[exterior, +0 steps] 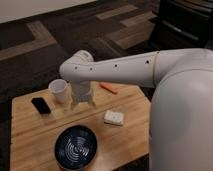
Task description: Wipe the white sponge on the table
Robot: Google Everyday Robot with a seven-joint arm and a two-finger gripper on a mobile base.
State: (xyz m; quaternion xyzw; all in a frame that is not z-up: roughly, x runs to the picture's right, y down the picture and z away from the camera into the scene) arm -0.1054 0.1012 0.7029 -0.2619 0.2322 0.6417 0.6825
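Observation:
The white sponge (114, 117) lies flat on the light-brown wooden table (30, 132), right of the middle. My gripper (82, 104) hangs from the white arm well above the table's middle, left of the sponge and apart from it, beside the white paper cup (59, 90).
A black phone (41, 105) lies at the table's left. A dark bowl (76, 146) with a spiral pattern sits near the front edge. An orange stick-like thing (108, 88) lies at the back. My white arm and body fill the right side.

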